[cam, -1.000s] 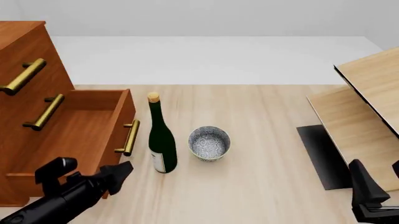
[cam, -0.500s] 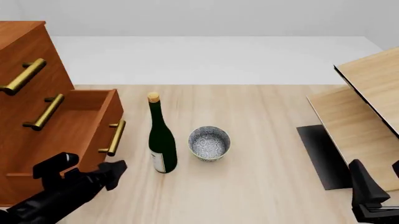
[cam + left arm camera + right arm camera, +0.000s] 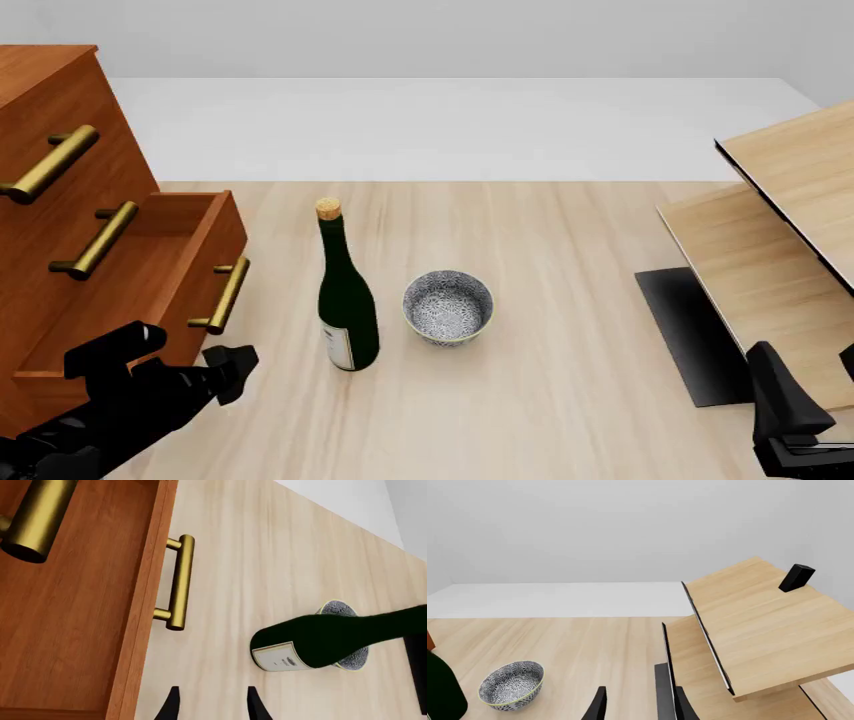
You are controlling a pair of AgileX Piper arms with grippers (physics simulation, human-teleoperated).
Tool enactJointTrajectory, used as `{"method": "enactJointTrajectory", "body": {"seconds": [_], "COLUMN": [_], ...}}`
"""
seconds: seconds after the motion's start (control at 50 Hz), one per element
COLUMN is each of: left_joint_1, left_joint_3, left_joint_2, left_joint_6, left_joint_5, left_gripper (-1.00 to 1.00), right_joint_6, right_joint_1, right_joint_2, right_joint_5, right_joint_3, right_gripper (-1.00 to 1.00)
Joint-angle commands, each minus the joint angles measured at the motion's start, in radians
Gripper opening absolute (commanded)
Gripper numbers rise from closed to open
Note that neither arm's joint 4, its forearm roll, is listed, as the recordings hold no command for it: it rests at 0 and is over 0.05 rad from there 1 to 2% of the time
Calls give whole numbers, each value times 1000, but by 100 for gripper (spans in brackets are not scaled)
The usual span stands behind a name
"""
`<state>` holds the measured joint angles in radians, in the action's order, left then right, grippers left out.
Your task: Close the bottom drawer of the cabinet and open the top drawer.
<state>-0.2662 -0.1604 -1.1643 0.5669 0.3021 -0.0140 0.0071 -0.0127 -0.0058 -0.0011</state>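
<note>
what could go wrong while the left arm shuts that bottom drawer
1. The left gripper sits low beside the bottom drawer, near one end of its handle; an off-centre push might skew the drawer or slip off.
2. The wine bottle stands upright close to that gripper; a sideways swing could topple it onto the bowl.

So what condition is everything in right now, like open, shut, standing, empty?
bottom drawer: partly open
top drawer: shut
wine bottle: upright, corked
bowl: upright, empty
left pincer: open, empty
right pincer: open, empty
</note>
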Motion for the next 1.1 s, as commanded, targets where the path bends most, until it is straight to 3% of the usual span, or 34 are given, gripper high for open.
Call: {"method": "enactJointTrajectory", "body": {"seconds": [0.02, 0.2, 0.58, 0.66, 0.68, 0.72, 1.1], "left_joint_1": [37, 113, 157, 177, 209, 200, 267], "left_joint_3": [-20, -53, -57, -63, -78, -70, -81], "left_joint_2": [-8, 21, -10, -17, -58, -41, -48], "left_joint_6": [-43, -128, -170, -199, -252, -231, -282], "left_joint_5": [-29, -87, -85, -93, -103, -94, -114], "left_gripper": [100, 100, 100, 100, 100, 100, 100], "right_joint_6": [-1, -4, -7, -8, -8, -7, -7], "right_joint_1": [0, -1, -3, -2, -2, -1, 0], "right_joint_2": [0, -5, -15, -16, -14, -15, -8], "right_joint_5": [0, -3, -12, -13, -12, -12, -6], "right_joint_3": [0, 0, -1, -1, -1, -1, -1], "right_gripper": [100, 100, 100, 100, 100, 100, 100]}}
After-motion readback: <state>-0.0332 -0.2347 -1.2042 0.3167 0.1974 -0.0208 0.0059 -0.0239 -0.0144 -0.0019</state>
